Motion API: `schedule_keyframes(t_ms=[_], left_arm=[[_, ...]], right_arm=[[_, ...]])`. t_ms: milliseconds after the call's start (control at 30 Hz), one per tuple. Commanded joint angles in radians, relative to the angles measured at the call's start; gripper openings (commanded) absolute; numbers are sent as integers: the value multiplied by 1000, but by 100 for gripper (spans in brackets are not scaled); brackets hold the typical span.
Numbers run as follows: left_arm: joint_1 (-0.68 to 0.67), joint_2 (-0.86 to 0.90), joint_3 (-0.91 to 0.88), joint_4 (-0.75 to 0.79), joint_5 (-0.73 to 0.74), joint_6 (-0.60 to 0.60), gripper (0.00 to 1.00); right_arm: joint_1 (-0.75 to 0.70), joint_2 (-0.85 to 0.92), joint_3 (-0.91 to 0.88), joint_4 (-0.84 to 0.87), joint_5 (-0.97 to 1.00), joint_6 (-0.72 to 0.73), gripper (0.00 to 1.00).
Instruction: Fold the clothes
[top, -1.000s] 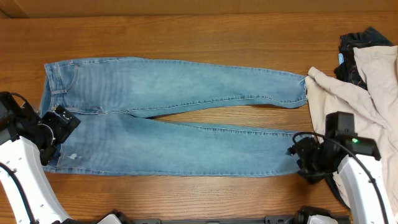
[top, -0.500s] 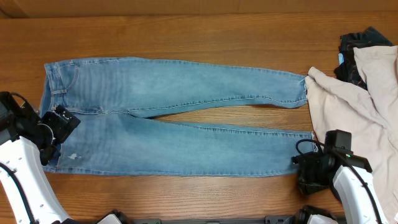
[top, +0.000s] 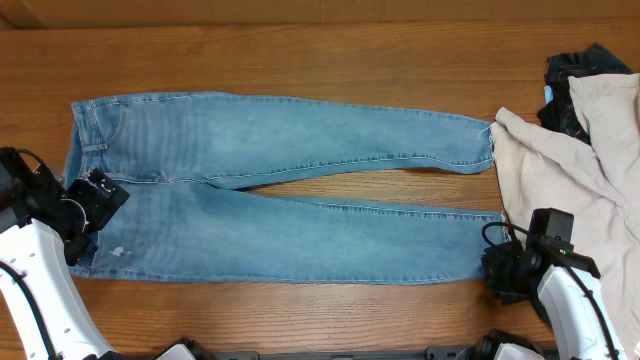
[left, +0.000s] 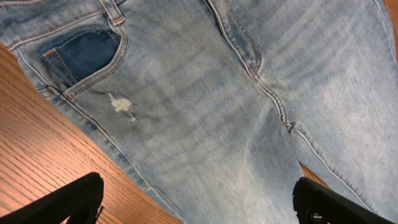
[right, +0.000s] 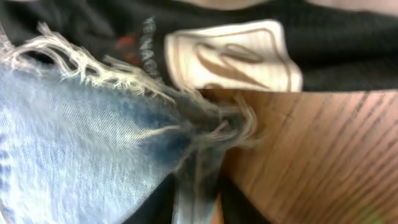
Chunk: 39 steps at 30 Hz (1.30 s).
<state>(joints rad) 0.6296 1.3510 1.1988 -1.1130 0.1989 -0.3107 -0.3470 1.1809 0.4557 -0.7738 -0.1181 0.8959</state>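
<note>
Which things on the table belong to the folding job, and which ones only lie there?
For the job:
- jeans, spread flat
- left gripper, open near the waist end
- right gripper, pinching one leg's frayed hem

Just lying about:
- cream-beige garment
- dark patterned cloth next to it

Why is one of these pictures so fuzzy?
Right wrist view: the camera is so close to the jeans that the frayed hem and wood look soft. Left wrist view: denim weave crisp, only the dark fingers at the bottom blurred. Overhead view: sharp, evenly lit.
</note>
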Motion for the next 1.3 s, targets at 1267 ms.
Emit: schedule_keyframes(t_ms=[1267], left_arm=[[180,11,-330,225,-326,-244,98]], right_arm=[[-2,49,266,-90,-13,-276,4]])
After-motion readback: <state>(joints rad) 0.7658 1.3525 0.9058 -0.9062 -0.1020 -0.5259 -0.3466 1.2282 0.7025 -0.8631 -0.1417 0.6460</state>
